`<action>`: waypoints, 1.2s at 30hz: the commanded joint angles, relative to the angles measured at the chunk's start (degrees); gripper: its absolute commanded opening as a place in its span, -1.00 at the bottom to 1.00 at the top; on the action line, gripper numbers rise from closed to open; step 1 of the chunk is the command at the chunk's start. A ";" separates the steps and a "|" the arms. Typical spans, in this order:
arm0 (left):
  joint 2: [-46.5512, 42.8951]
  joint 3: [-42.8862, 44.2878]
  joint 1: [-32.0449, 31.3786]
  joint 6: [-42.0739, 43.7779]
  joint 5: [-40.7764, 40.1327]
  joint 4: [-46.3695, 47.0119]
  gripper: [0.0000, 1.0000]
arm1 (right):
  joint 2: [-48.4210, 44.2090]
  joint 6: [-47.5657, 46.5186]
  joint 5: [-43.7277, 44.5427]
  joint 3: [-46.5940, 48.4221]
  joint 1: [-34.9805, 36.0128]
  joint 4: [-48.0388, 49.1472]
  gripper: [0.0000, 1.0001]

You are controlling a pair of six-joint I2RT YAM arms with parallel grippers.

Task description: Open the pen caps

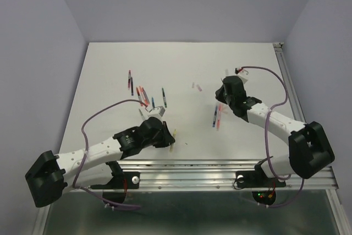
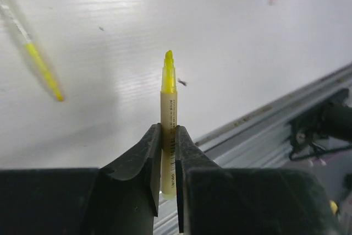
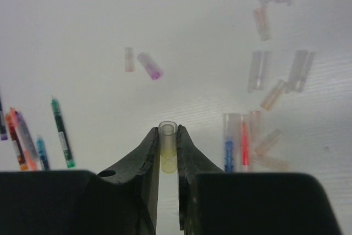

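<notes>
a: well, what have i got in the left claw (image 2: 168, 131)?

b: from my seat it's clenched on the yellow pen (image 2: 169, 115), gripping the barrel low down. the pen stands up out of the jaws with its yellow tip uncovered. a second yellow pen (image 2: 43, 70) lies blurred on the bench (image 1: 181, 70) off to the left.

a: and the right claw (image 3: 168, 134)?

b: pinched tight on a clear cap (image 3: 168, 137), open end up, with a faint yellow tint low inside. overhead, i see that claw well apart from the left one.

a: where are the other caps?

b: loose caps (image 3: 256, 72) lie scattered flat on the bench beyond and to the right of that claw, pale and see-through. a purple-ended cap (image 3: 149, 65) sits farther left with a pinkish one beside it. a blue pen (image 3: 229, 155) and a red pen (image 3: 245, 144) lie side by side just right of the claw.

a: the rest of the pens?

b: bunched at the left edge of the right wrist view, a green pen (image 3: 61, 133) among them. whether those wear caps i can't quite tell; they're too small for me.
</notes>
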 commanded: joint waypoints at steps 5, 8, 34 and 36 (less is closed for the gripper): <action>16.05 14.74 3.58 -1.02 -17.80 -9.76 -1.00 | -6.59 2.58 8.11 -7.90 -4.06 -11.30 -0.98; 20.80 17.73 5.34 0.30 -18.25 -9.24 -1.00 | -8.44 3.02 7.59 -11.14 -5.11 -12.97 -0.93; 28.90 24.59 8.77 3.99 -16.93 -11.08 0.19 | -2.63 0.82 1.35 -13.97 -7.22 -7.35 -0.32; 28.37 25.38 8.68 4.60 -16.49 -11.08 0.25 | -4.21 0.82 1.35 -13.70 -7.22 -8.58 -0.24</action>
